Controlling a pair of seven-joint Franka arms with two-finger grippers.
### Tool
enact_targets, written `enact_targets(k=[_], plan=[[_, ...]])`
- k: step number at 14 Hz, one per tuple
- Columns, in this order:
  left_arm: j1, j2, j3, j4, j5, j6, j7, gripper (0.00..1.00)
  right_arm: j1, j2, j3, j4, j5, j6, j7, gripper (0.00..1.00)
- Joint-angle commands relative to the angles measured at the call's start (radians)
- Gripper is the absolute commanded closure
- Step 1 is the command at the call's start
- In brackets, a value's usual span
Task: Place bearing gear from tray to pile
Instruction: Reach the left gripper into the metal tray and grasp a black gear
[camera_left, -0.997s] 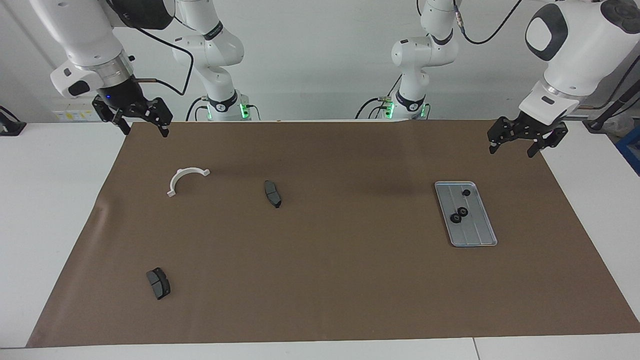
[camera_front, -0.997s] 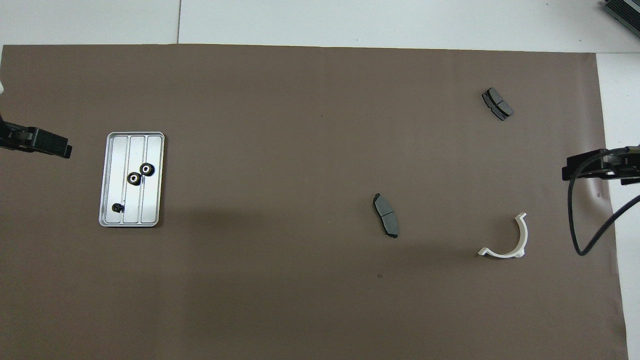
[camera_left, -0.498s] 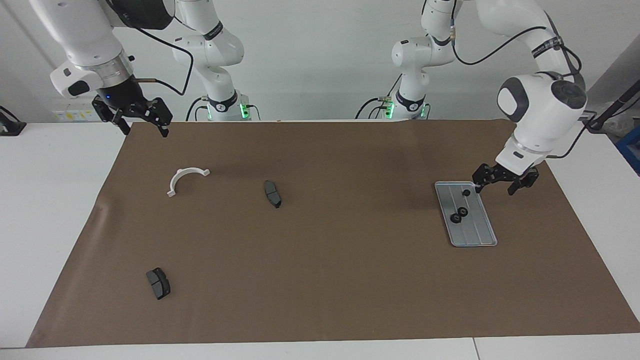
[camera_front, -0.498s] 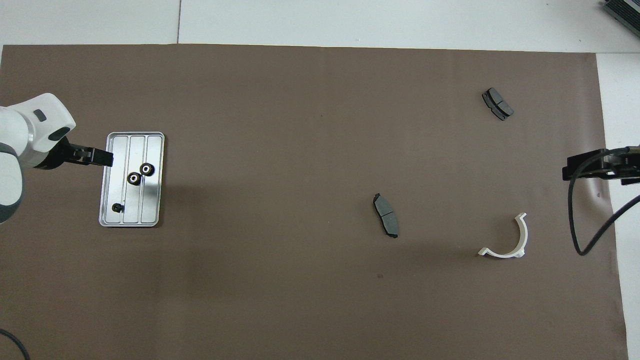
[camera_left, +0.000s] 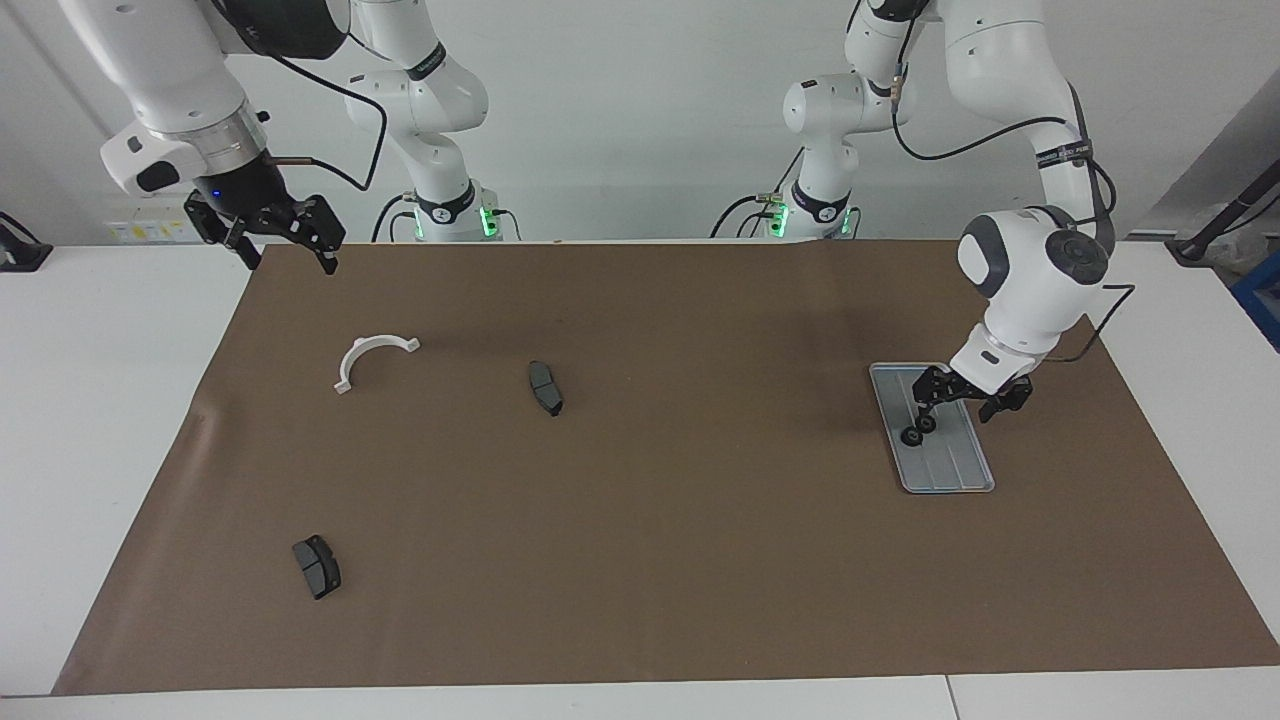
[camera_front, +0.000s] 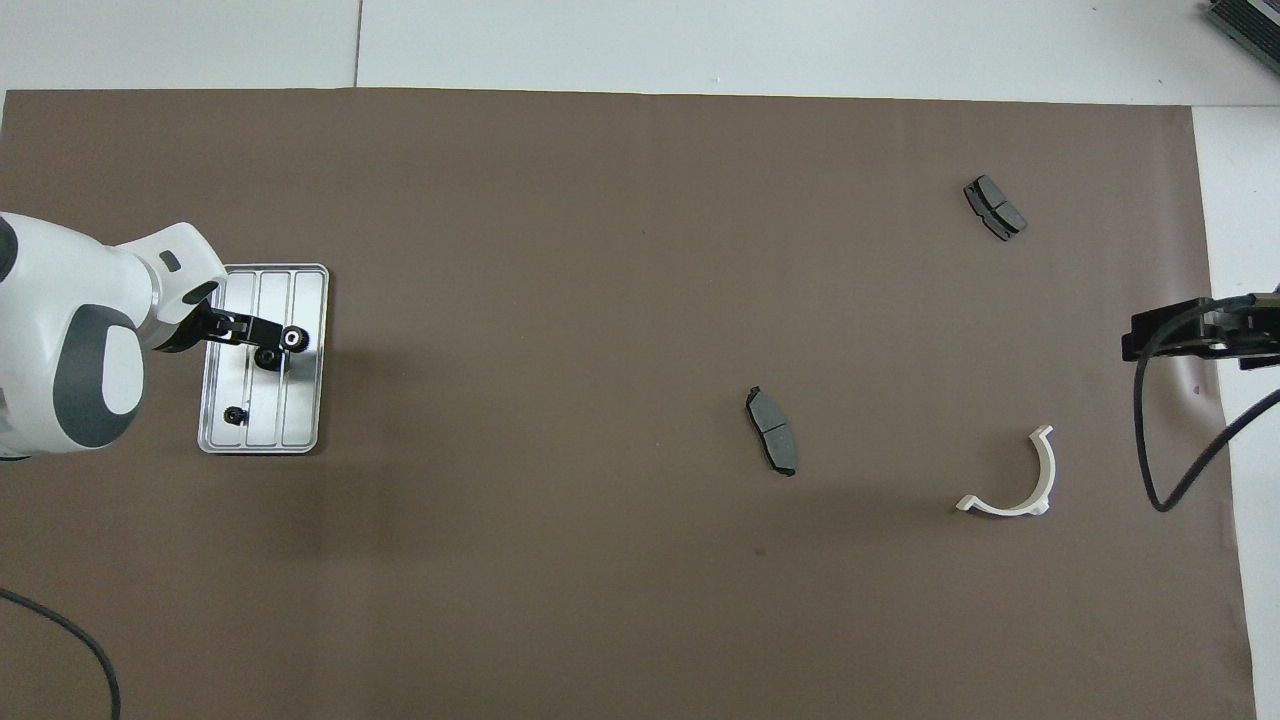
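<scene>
A brown paper mat (camera_left: 640, 470) covers most of my white table (camera_left: 110, 420), with pale wall where my two arms are based. Since a second ago my left gripper (camera_left: 962, 398) has dropped from high over the mat's edge down to low over the flat silver-grey grooved metal tray (camera_left: 958, 468), and its fingers are spread wide, one tip right at a gear; I cannot tell if it touches. My right gripper (camera_left: 268, 232) has not moved: it waits with fingers apart over the mat's edge at the right arm's end.

I count three small black round bearing gears, all on the tray: two touching as a pair (camera_front: 282, 346) beside my fingertip and one smaller (camera_front: 235, 414) nearer the robots. There are two dark grey brake pads, one mid-mat (camera_left: 545, 387) and one (camera_left: 317, 566) farther from the robots, plus one white half-ring bracket (camera_left: 368, 358). These three lie well apart, and wide bare mat separates them from the tray.
</scene>
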Motion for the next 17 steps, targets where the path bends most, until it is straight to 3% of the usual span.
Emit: enact_targets(k=[1,11,17], plan=[[-0.025,0.020,0.008,-0.025,0.012,0.063,0.029,0.00,0.068,-0.015,-0.067,-0.020,0.009,0.016,0.033,0.00],[-0.016,0.017,0.010,-0.084,0.010,0.076,0.318,0.35,-0.001,-0.014,-0.022,-0.023,0.011,0.019,0.033,0.00],[-0.018,0.013,0.011,-0.096,0.010,0.067,0.324,0.79,0.010,-0.018,-0.022,-0.023,0.012,0.013,0.036,0.00]])
